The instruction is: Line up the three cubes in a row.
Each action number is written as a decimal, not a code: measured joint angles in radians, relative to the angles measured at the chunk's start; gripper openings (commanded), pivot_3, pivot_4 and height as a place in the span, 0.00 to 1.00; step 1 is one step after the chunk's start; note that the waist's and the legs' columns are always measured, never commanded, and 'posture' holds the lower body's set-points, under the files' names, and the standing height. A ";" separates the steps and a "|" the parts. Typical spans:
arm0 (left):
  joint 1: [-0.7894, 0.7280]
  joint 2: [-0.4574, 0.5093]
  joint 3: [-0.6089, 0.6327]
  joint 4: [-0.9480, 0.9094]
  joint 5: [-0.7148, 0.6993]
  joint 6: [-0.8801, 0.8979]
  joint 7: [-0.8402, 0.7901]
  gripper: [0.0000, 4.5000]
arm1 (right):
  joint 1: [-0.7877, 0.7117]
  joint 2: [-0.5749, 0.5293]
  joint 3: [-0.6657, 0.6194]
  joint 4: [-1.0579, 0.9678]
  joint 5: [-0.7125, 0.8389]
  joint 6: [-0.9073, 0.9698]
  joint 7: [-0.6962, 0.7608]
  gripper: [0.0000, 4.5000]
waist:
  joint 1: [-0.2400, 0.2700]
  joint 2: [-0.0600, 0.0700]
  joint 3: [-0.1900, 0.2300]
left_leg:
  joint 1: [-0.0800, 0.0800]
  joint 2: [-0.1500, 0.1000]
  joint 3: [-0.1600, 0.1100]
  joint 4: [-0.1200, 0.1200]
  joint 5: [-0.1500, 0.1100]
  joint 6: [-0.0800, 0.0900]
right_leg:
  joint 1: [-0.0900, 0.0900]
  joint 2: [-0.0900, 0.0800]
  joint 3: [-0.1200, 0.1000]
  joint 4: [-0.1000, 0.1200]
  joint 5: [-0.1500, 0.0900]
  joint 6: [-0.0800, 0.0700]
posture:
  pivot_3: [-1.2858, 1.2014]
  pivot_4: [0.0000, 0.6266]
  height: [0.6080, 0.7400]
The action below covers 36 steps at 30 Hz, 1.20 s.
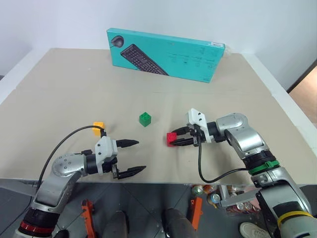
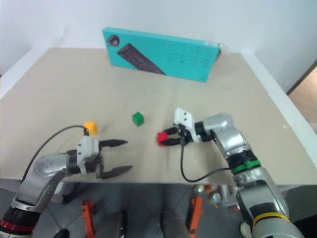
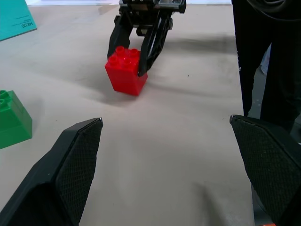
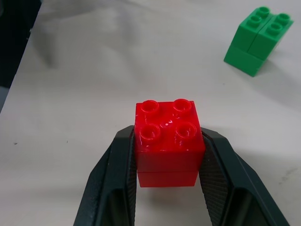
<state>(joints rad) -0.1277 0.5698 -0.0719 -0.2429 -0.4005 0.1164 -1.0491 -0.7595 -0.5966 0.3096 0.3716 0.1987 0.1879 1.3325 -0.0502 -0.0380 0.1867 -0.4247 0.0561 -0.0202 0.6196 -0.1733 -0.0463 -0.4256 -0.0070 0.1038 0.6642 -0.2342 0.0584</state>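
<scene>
Table (image 1: pixel 74 94), red cube (image 4: pixel 168 143) half-hidden between right tool (image 4: pixel 168 188)

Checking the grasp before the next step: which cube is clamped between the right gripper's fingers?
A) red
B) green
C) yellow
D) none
A: the right gripper has its fingers pressed on both sides of the red cube; the green cube sits apart.

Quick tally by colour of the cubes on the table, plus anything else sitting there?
Red cube: 1, in the right gripper
Green cube: 1
Yellow cube: 1
Teal keyboard box: 1
Total: 4
</scene>
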 measured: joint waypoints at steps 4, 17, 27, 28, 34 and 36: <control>0.006 0.000 0.000 -0.005 0.000 0.000 0.010 1.00 | 0.000 0.011 0.000 0.017 -0.010 -0.031 0.017 0.28 | 0.000 0.000 0.000 | 0.000 0.000 0.000 0.000 0.000 0.000 | 0.000 0.000 0.000 0.000 0.000 0.000 | 0.52 0.24 1.00; -0.008 -0.006 0.033 0.011 -0.007 0.045 0.072 1.00 | -0.002 0.028 -0.003 0.056 -0.026 -0.098 0.059 0.28 | 0.000 0.000 0.000 | 0.000 0.000 0.000 0.000 0.000 0.000 | 0.000 0.000 0.000 0.000 0.000 0.000 | 0.52 0.24 1.00; -0.013 -0.011 0.026 0.026 0.014 0.042 0.062 1.00 | -0.026 0.029 -0.005 0.108 -0.032 -0.123 0.083 0.57 | 0.001 0.000 0.000 | 0.000 0.000 0.000 0.000 0.000 0.000 | 0.000 0.000 0.000 0.000 0.001 0.000 | 0.52 0.24 1.00; -0.013 -0.012 0.025 0.026 0.018 0.042 0.062 1.00 | -0.032 0.029 -0.006 0.116 -0.036 -0.120 0.082 0.65 | 0.000 0.000 0.000 | 0.000 0.000 0.000 0.000 0.000 0.000 | 0.000 0.000 0.000 0.000 0.001 0.000 | 0.52 0.24 1.00; -0.014 -0.013 0.024 0.027 0.028 0.038 0.060 1.00 | -0.034 0.028 -0.009 0.102 -0.035 -0.061 0.084 0.99 | 0.001 0.000 0.000 | 0.000 0.000 0.000 0.000 0.000 0.000 | 0.000 0.000 0.000 0.000 0.001 0.000 | 0.52 0.24 1.00; -0.014 -0.014 0.023 0.028 0.029 0.038 0.060 1.00 | -0.032 0.024 -0.014 0.063 -0.027 -0.033 0.083 0.99 | 0.001 0.000 0.000 | 0.000 0.000 0.000 0.000 0.000 0.000 | 0.000 0.000 0.000 0.000 0.001 0.000 | 0.52 0.24 1.00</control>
<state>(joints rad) -0.1416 0.5561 -0.0485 -0.2148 -0.3718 0.1544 -0.9887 -0.7912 -0.5727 0.2956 0.4341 0.1721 0.1550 1.4156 -0.0489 -0.0377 0.1868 -0.4245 0.0561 -0.0203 0.6197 -0.1732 -0.0464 -0.4254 -0.0070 0.1036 0.6644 -0.2335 0.0584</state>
